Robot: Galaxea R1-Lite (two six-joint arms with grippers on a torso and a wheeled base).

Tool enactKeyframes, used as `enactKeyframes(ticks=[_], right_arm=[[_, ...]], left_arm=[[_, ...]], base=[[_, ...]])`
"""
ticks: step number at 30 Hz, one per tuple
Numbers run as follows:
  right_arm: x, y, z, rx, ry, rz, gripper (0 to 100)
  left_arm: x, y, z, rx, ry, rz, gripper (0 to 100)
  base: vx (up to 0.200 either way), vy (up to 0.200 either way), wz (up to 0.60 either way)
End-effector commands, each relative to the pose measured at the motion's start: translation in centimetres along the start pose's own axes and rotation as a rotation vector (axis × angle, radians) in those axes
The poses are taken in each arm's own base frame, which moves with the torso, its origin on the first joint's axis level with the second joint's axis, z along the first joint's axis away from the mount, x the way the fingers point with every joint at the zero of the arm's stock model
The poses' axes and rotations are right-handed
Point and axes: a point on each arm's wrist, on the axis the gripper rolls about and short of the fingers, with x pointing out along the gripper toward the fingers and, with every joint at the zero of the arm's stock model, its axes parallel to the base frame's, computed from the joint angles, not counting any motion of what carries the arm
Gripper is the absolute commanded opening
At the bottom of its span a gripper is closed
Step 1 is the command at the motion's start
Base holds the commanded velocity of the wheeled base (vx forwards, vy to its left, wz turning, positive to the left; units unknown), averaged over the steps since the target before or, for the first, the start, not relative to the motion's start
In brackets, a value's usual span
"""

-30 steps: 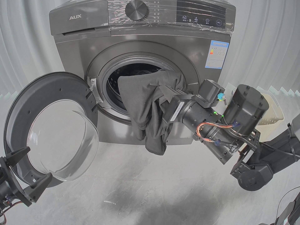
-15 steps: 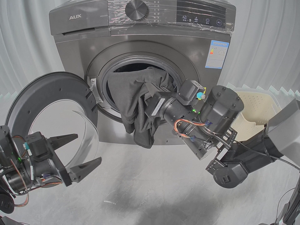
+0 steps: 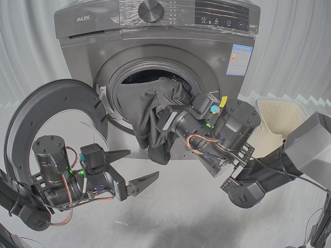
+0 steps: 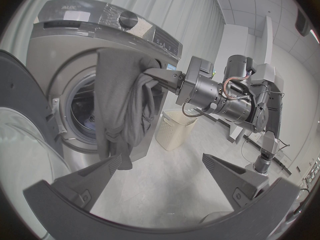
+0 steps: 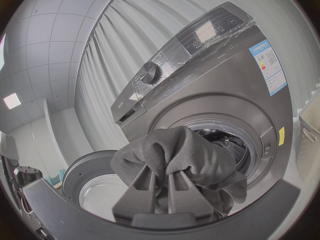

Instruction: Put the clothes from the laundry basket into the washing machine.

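Right now your right gripper (image 5: 162, 172) is clamped on the dark garment (image 3: 141, 104), holding it at the drum opening of the washing machine (image 3: 103, 52) — the cloth hangs down past the lower rim. Your left gripper (image 3: 143, 162) sits low beside the open door (image 3: 51, 93), fingers spread, grasping nothing. The laundry basket (image 3: 282, 114) stands just right of the machine.

Right gripper (image 4: 150, 74) holds garment (image 4: 120, 100) before washing machine (image 4: 50, 55).

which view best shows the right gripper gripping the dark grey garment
Right wrist view: the right gripper pinches the dark grey garment up close. Head view hides the pinch in cloth; left wrist view shows it side-on.
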Motion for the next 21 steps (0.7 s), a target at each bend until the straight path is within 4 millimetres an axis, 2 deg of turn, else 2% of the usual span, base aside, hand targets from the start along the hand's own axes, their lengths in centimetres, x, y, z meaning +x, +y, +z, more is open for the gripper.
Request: enactKeyframes(ticks=[1, 11, 12, 21], right_arm=[[0.0, 0.0, -0.1, -0.001, 0.002, -0.001, 0], [0.0, 0.0, 0.0, -0.001, -0.001, -0.001, 0], [0.0, 0.1, 0.0, 0.0, -0.002, 0.001, 0], [0.0, 0.1, 0.0, -0.001, -0.011, 0.004, 0]], left_arm=[[2.5, 0.0, -0.4, -0.02, 0.02, -0.018, 100], [6.6, 1.1, 0.1, -0.067, -0.052, 0.075, 100], [7.5, 1.4, 0.1, -0.068, -0.091, 0.113, 100], [9.2, 2.0, -0.7, -0.07, -0.129, 0.152, 100]], base=[[0.0, 0.0, 0.0], [0.0, 0.0, 0.0], [0.0, 0.0, 0.0], [0.0, 0.0, 0.0]])
